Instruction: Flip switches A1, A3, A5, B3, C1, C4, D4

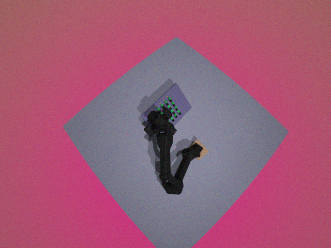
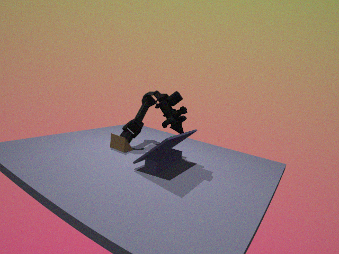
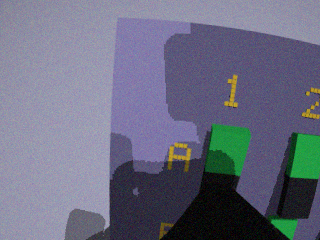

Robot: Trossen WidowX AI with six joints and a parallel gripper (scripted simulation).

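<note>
Grey table (image 2: 82, 191) under a pink-to-olive backdrop carries everything. Nearest the wrist camera is the hand (image 3: 216, 190), its fingers pinched together on nothing, forming one dark wedge whose tip lies over the near end of the A1 switch (image 3: 228, 148). That switch sits just ahead of the tip, its long axis running away from the arm, so its bright green far end shows beyond the wedge. Whether the tip is touching the rocker or just above it cannot be told. Right of it stands the A2 switch (image 3: 302, 174), green above black. Both belong to the tilted purple panel (image 1: 184, 102), which rests on a dark stand with the arm's tan base block (image 2: 117, 142) nearby.
</note>
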